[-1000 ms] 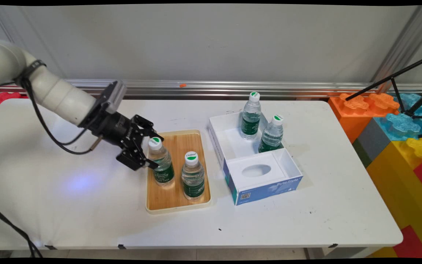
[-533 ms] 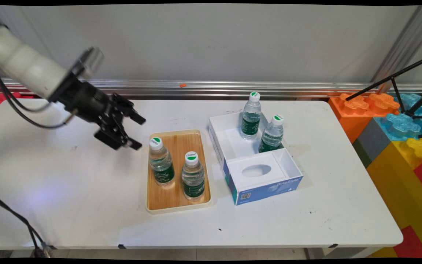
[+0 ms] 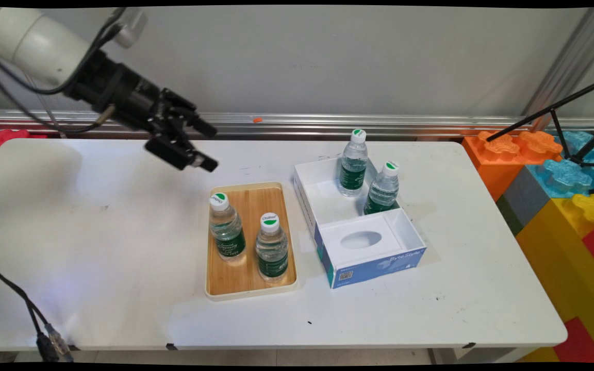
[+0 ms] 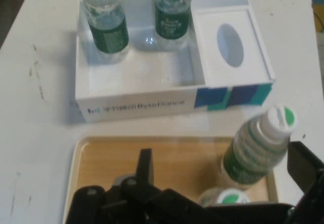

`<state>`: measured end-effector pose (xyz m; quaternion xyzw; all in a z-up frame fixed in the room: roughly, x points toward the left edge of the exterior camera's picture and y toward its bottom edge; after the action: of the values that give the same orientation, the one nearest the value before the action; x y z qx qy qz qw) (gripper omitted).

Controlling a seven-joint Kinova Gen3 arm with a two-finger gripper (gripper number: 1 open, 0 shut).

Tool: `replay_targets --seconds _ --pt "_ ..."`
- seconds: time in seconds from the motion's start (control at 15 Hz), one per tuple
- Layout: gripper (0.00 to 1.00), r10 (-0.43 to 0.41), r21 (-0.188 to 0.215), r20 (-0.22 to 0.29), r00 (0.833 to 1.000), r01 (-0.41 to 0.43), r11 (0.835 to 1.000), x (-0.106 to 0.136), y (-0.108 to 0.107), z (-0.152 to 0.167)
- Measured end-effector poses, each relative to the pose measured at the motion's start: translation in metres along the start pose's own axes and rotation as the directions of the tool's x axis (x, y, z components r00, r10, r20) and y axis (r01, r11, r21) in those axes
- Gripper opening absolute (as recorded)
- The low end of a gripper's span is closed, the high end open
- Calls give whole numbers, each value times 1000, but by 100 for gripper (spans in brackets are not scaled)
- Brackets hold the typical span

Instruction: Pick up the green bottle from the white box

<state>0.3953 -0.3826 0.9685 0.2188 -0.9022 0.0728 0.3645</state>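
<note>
Gripper (image 3: 205, 146) hangs above your bench (image 3: 96, 247), jaws apart, holding nothing. At its five o'clock two upright bottles (image 3: 227, 228) stand on the tray (image 3: 248, 288); two more stand in the box (image 3: 323, 203) at three.

Light: bright, even — soft shadows on the table (image 3: 121, 247).
Hand view: slightly blurred.
Main view: sharp — edges bowed.

White table (image 3: 96, 247): bamboo tray (image 3: 249, 286), white box (image 3: 323, 203).
</note>
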Motion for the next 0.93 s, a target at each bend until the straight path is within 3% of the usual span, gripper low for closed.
replay_targets --seconds 0.47,0.93 --pt "100 -48 66 -19 999 49 997 61 36 52" --pt "100 -158 215 23 987 150 965 113 83 110"
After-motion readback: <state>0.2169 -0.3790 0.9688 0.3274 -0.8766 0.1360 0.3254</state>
